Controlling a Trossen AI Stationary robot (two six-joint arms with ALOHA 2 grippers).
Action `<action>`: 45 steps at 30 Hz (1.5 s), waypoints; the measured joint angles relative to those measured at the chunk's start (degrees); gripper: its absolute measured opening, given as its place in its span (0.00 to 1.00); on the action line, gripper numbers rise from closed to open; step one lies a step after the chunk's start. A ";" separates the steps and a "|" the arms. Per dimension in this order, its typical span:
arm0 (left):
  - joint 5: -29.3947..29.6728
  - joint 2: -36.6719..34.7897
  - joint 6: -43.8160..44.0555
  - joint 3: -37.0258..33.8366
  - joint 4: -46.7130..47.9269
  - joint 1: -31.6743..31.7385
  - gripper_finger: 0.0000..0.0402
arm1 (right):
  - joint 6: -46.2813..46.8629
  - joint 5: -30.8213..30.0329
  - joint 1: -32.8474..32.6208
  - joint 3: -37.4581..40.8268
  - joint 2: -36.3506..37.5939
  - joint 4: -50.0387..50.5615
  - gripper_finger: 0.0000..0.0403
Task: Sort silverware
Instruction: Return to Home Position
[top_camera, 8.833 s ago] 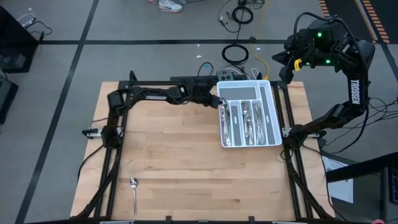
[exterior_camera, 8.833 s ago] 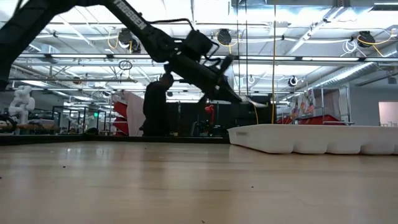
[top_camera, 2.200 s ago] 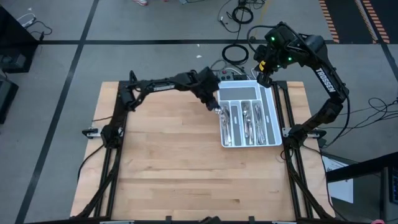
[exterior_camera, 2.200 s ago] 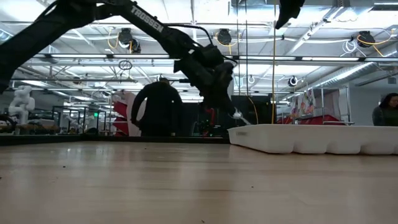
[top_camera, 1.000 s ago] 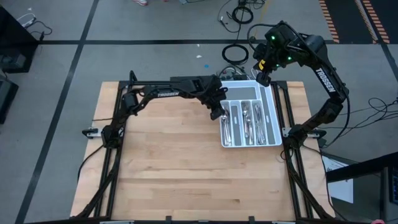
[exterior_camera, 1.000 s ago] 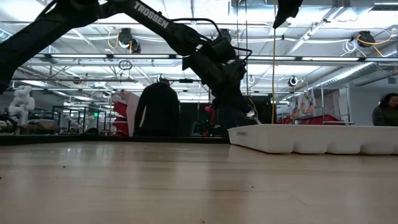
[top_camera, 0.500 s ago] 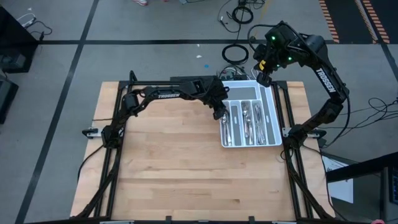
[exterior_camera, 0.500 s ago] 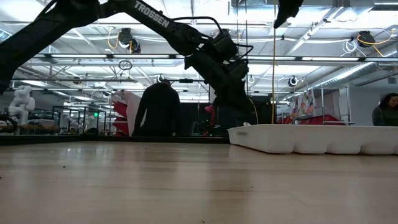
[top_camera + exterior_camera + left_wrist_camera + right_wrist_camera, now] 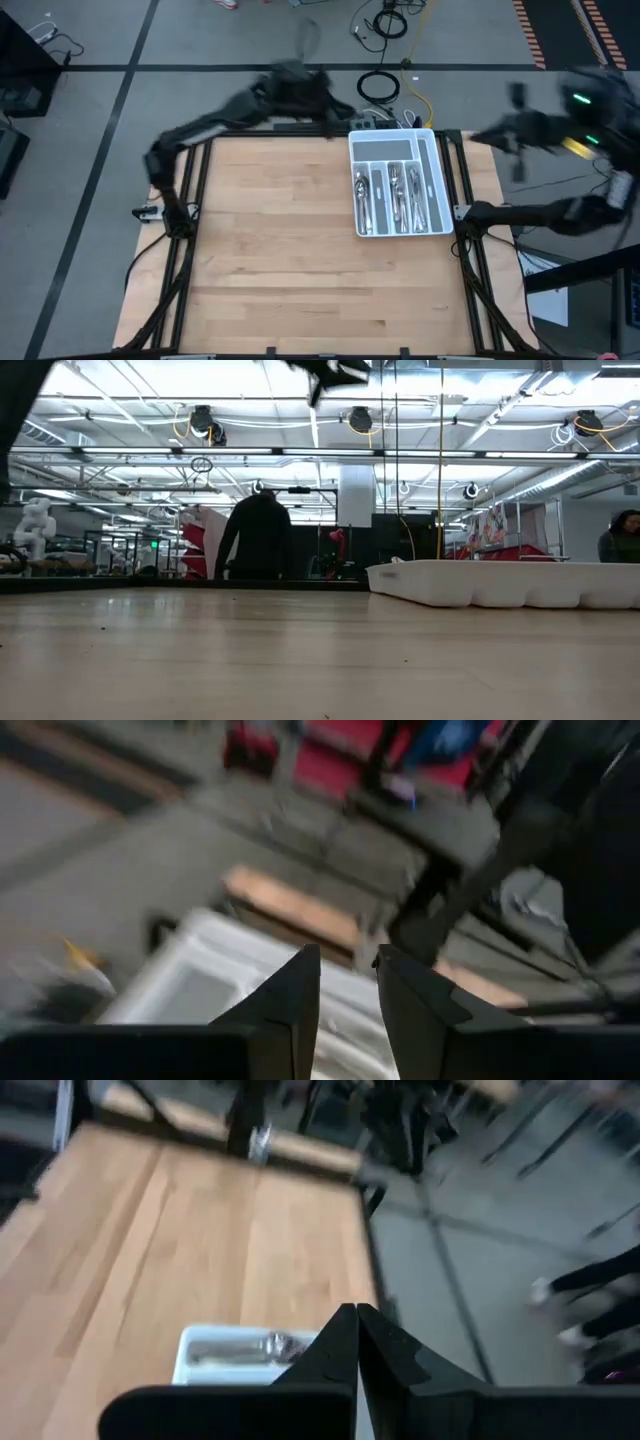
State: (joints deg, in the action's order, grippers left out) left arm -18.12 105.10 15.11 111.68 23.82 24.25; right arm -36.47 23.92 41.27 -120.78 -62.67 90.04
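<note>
With left gripper (image 9: 347, 952) slightly parted, right gripper (image 9: 356, 1312) pinched shut, both empty, a low arm swing could clip the white compartmented plastic tray (image 9: 392, 132) and scatter its shiny metal silverware (image 9: 395, 195)

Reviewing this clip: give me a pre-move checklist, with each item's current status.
1. silverware inside white tray: ok.
2. No loose pieces on table: ok, none seen in the high view.
3. left gripper empty: ok, fingers apart, nothing between.
4. right gripper empty: ok, shut on nothing.
5. Grippers away from tray: ok, left past the table's far edge, right past its right side.
6. Home pose reached: not yet, both arms still moving.
</note>
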 joint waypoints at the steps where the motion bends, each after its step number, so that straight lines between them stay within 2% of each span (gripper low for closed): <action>1: 0.46 -2.55 -1.33 0.00 0.48 0.54 0.26 | 0.90 0.01 -0.01 0.15 2.50 0.10 0.00; 8: 0.53 -18.04 -11.57 -1.58 7.15 2.84 0.26 | 5.46 1.32 -0.30 5.00 19.64 -3.32 0.00; 11: 0.52 -23.84 -13.73 -4.46 13.36 2.95 0.26 | 12.54 -1.09 -1.99 10.17 25.92 -9.10 0.00; 13: 0.43 -27.48 -12.23 -7.85 13.76 2.55 0.26 | 17.06 -2.51 -3.59 14.84 30.34 -12.11 0.00; 16: 0.03 -33.09 -10.41 -14.75 11.85 1.27 0.27 | 22.57 -8.04 -7.79 22.62 36.75 -13.57 0.00; 19: -0.32 -39.41 -8.30 -23.68 6.60 0.21 0.27 | 29.64 -10.79 -12.23 32.00 42.95 -23.07 0.00; 24: -0.67 -51.84 -3.85 -41.58 -7.80 0.16 0.27 | 35.98 -10.12 -18.62 47.70 51.59 -37.55 0.00; 31: -8.83 -67.75 11.95 -65.86 -36.17 0.48 0.27 | 42.66 -10.12 -27.08 70.41 62.02 -65.46 0.00; 36: -17.28 -72.75 23.71 -77.29 -50.31 -0.15 0.27 | 46.88 -10.14 -31.34 80.00 61.07 -75.15 0.00; 41: -25.33 -76.50 25.27 -84.86 -59.29 -1.75 0.27 | 48.64 -10.23 -32.19 88.07 59.84 -82.31 0.00; 45: -25.38 -80.42 28.05 -90.90 -64.67 -2.87 0.26 | 49.73 -10.14 -32.19 93.33 61.13 -86.88 0.00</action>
State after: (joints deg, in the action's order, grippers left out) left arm -43.51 24.68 43.16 20.78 -40.85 21.38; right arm 13.26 13.78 9.08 -27.44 -1.55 3.16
